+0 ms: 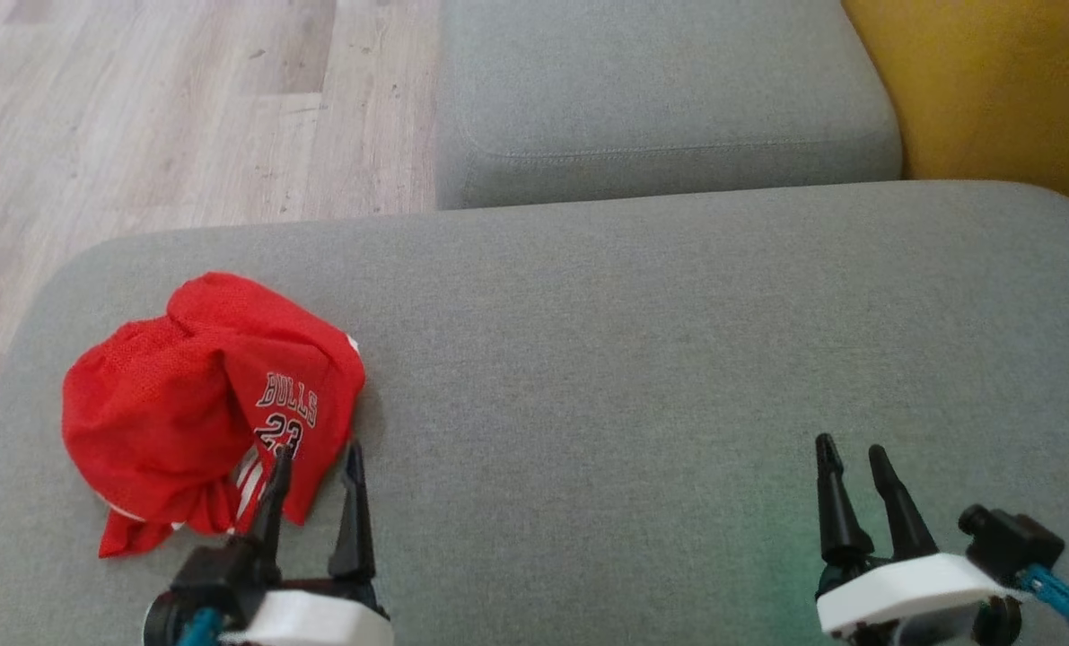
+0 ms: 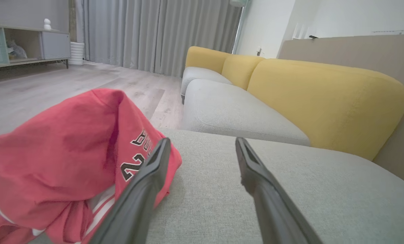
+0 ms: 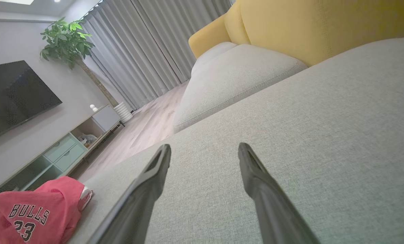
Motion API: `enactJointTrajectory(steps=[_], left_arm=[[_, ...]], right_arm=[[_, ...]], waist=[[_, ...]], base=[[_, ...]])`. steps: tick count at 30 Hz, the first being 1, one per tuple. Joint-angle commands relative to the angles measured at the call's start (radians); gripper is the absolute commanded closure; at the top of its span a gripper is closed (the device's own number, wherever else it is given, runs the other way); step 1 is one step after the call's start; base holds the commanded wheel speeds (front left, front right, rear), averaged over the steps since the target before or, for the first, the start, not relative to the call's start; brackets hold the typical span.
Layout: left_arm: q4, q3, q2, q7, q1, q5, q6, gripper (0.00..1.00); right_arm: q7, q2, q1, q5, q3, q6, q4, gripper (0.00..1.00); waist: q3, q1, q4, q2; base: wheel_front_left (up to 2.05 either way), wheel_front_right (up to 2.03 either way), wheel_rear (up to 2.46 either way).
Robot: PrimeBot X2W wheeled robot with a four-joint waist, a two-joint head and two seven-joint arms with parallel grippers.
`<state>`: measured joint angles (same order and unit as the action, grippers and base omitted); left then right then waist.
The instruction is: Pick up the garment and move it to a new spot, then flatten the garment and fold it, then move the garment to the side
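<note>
A crumpled red jersey (image 1: 193, 404) with "BULLS 23" printed on it lies in a heap on the left part of the grey sofa cushion (image 1: 633, 359). My left gripper (image 1: 317, 456) is open at the jersey's lower right edge; its left finger overlaps the red cloth, its right finger stands over bare cushion. In the left wrist view the jersey (image 2: 62, 159) bulges beside the left finger, with the gripper (image 2: 202, 144) empty. My right gripper (image 1: 850, 450) is open over bare cushion at the lower right, far from the garment. In the right wrist view the jersey (image 3: 32, 211) lies at the bottom left.
A second grey seat cushion (image 1: 660, 99) lies beyond the main one, with a yellow backrest (image 1: 1001, 90) at the right. Wooden floor (image 1: 166, 108) runs past the cushion's left and far edges. Curtains (image 2: 154, 34) and a low cabinet (image 2: 22, 44) stand farther off.
</note>
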<state>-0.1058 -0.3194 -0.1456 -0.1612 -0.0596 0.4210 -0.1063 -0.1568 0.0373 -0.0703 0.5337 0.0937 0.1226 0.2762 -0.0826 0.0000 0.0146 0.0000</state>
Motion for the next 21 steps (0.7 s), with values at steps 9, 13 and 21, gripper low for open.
enactJointTrajectory(steps=[9, 13, 21], left_arm=[[0.045, -0.016, -0.026, -0.037, 0.013, -0.129, -0.035, 0.0], [0.043, -0.017, -0.027, -0.049, 0.006, -0.17, -0.048, 0.0], [0.035, -0.002, -0.024, -0.072, -0.007, -0.253, -0.059, 0.0]], right_arm=[[-0.042, 0.011, 0.018, -0.127, 0.049, 0.007, -0.042, 0.0], [-0.053, 0.011, 0.014, -0.174, 0.061, 0.007, -0.044, 0.0], [-0.076, 0.012, 0.004, -0.27, 0.067, 0.007, -0.017, 0.0]], waist=[[-0.012, 0.0, 0.007, 0.0], [-0.014, 0.0, 0.007, 0.0], [-0.018, 0.0, 0.005, 0.0]], base=[[0.0, 0.0, 0.0], [0.0, 0.0, 0.0], [0.0, 0.0, 0.0]])
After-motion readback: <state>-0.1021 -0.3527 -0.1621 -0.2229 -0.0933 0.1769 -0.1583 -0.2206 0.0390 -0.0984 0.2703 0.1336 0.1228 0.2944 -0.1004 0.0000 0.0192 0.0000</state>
